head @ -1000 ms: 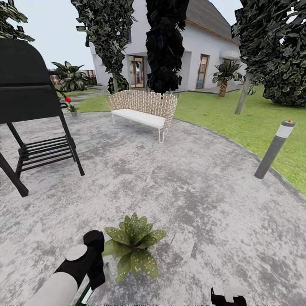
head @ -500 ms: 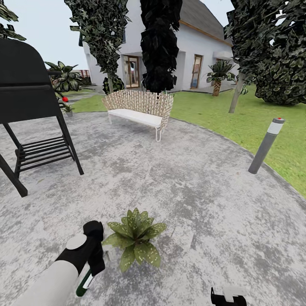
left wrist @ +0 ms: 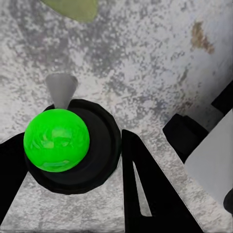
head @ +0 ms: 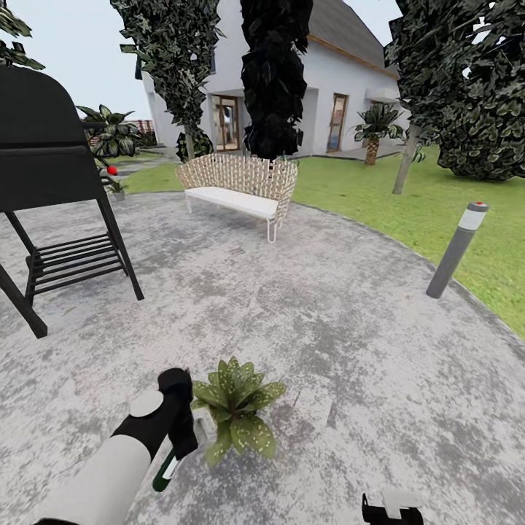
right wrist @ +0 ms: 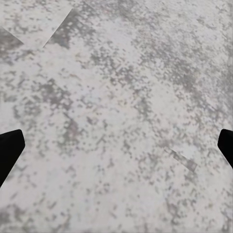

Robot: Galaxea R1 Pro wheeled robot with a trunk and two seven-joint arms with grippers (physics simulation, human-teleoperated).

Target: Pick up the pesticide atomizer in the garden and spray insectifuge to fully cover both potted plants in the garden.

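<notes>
We are holding the pesticide atomizer (head: 166, 469) in our left pincer (head: 177, 437), the fingers (left wrist: 145, 194) pinching its dark body so the bottle hangs tilted beneath the wrist, its green and white end pointing back towards us. In the left wrist view we are looking down on its bright green cap (left wrist: 57, 140) and the pale cone of the nozzle (left wrist: 61, 89), which is pointing ahead of the pincer towards a leaf tip (left wrist: 73, 8) at the frame edge.

Just beyond the left pincer, on its right side, the potted plant (head: 235, 409) is sitting on the grey stone patio (head: 350, 343), its nearest leaves almost touching the wrist. We judge that we are now at the spraying step for this plant. To do it well, we are aiming to keep the nozzle facing the rosette's centre, holding it close without brushing the leaves, and sweeping across so that the far leaves are covered as well as the near ones. The tilt matters: if the nozzle is pointing at bare stone, the spray is wasted.

Our right pincer (head: 392, 509) is hanging low and well apart from the plant; its dark fingertips (right wrist: 9, 150) are spread wide over empty stone, holding nothing.
</notes>
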